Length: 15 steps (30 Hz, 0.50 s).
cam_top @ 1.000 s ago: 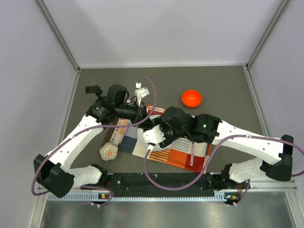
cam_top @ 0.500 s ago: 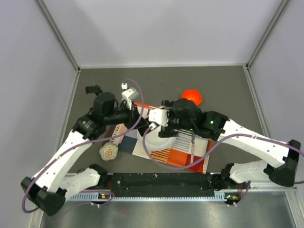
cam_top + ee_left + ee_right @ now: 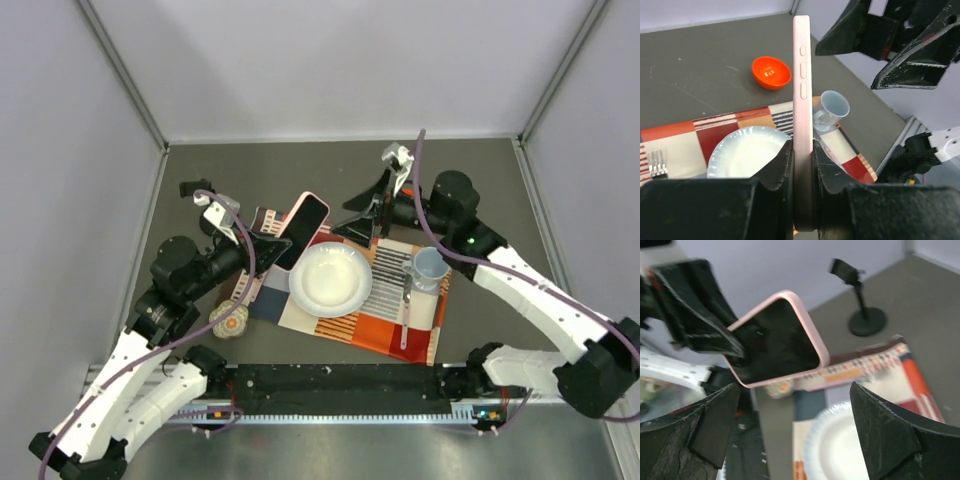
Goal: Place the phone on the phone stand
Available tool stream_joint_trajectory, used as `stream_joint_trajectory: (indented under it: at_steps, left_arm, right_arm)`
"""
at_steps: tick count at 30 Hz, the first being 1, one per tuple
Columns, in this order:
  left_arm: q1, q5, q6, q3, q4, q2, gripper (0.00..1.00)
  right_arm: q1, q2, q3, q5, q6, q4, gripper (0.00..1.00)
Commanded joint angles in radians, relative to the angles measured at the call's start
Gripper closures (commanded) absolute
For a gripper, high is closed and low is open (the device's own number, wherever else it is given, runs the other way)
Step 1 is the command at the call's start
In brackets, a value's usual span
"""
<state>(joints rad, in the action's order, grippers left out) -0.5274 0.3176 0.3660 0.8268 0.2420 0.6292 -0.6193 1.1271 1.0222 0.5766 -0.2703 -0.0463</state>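
One end of the phone (image 3: 310, 221) hides inside the left claw (image 3: 280, 246).

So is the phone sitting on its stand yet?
Not yet. The left hand clamps the phone in the air; the phone stand sits apart with nothing on it.

Pale pink case edge, black screen on phone (image 3: 802, 100), pinched between black fingers (image 3: 776, 172) of left gripper (image 3: 801, 152). Orange-red bowl (image 3: 771, 72) beyond fingertips. White plate (image 3: 747, 152) left of fingers, pale blue mug (image 3: 832, 107) right. Placemat (image 3: 685, 135): red, orange, cream patches, some striped. Black phone stand (image 3: 865, 315). Dark grey table (image 3: 700, 60).
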Motion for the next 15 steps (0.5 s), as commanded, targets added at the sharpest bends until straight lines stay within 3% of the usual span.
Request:
stream_joint_trajectory:
  at_steps: [1, 5, 8, 15]
  left_arm:
    - [-0.003, 0.069, 0.100, -0.028, -0.263, -0.036, 1.00]
    - [-0.003, 0.139, 0.163, -0.043, -0.361, -0.040, 1.00]
    - [-0.003, 0.192, 0.182, -0.043, -0.388, -0.028, 1.00]
    - [-0.003, 0.245, 0.200, -0.049, -0.434, 0.000, 1.00]
  right_arm:
    - [0.018, 0.080, 0.044, 0.299, -0.386, -0.415, 0.12]
    - [0.020, 0.129, 0.084, 0.327, -0.360, -0.372, 0.20]
    - [0.021, 0.140, 0.070, 0.365, -0.401, -0.460, 0.24]
    - [0.023, 0.163, 0.072, 0.428, -0.445, -0.518, 0.54]
